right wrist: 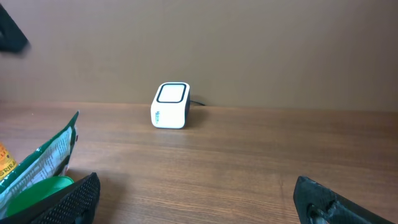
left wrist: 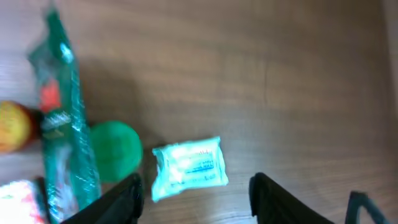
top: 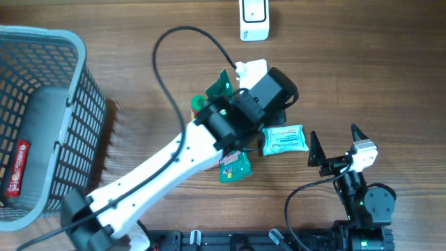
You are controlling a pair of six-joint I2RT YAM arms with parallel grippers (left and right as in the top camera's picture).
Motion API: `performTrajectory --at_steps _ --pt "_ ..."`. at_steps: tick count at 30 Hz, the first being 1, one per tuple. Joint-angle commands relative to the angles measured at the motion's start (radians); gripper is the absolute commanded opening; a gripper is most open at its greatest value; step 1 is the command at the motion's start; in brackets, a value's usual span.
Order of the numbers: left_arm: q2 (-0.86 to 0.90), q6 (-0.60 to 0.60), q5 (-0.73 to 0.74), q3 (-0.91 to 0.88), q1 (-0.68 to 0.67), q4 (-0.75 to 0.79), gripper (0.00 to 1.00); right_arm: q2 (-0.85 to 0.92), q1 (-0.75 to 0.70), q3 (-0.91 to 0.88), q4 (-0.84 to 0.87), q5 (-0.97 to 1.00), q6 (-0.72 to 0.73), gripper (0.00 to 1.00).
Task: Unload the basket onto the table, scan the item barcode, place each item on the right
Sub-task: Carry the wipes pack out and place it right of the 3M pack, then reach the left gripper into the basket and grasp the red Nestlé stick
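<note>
From overhead, a grey basket [top: 42, 104] filled the left of the frame, with a red item [top: 15, 167] lying at its lower left. The white scanner [top: 254, 19] stood at the top centre of the desk [top: 362, 63]. The left arm [top: 167, 160] reached from the bottom left up to the centre, and its black wrist covered part of a cluster of goods. One green packet [top: 224, 84] showed above the wrist and below it. The pale teal pouch [top: 284, 139] lay flat just right of the arm, well below the scanner. At the lower right, the right gripper [top: 336, 143] pointed up the frame, near the pouch but apart from it, its jaws spread wide and empty.

In the left wrist view, the left gripper [left wrist: 196, 199] hung over the desk with its jaws parted and holding nothing. The pouch lay on the wood just above the gap between them, clear of both. A green round thing [left wrist: 115, 152] sat just left of the pouch, and a long packet [left wrist: 62, 124] ran up the left side. A blurred yellow-and-red thing [left wrist: 12, 127] showed at the left edge.

In the right wrist view, the scanner stood left of centre, far across the desk. The right jaws framed the bottom corners, wide apart with nothing between them. A green packet lay at the lower left.
</note>
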Motion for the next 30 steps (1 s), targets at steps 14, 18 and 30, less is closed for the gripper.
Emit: performTrajectory --at_steps 14,18,30 --pt "-0.412 0.204 -0.140 0.028 0.916 -0.048 0.58 -0.005 0.000 -0.001 0.006 0.005 0.014 1.00" --pt "-0.349 0.000 -0.137 0.026 1.244 -0.250 0.64 -0.005 0.000 -0.001 0.006 0.005 0.014 1.00" --pt "-0.170 0.409 -0.138 -0.420 1.600 0.056 0.79 -0.005 0.000 -0.001 0.006 0.005 0.013 1.00"
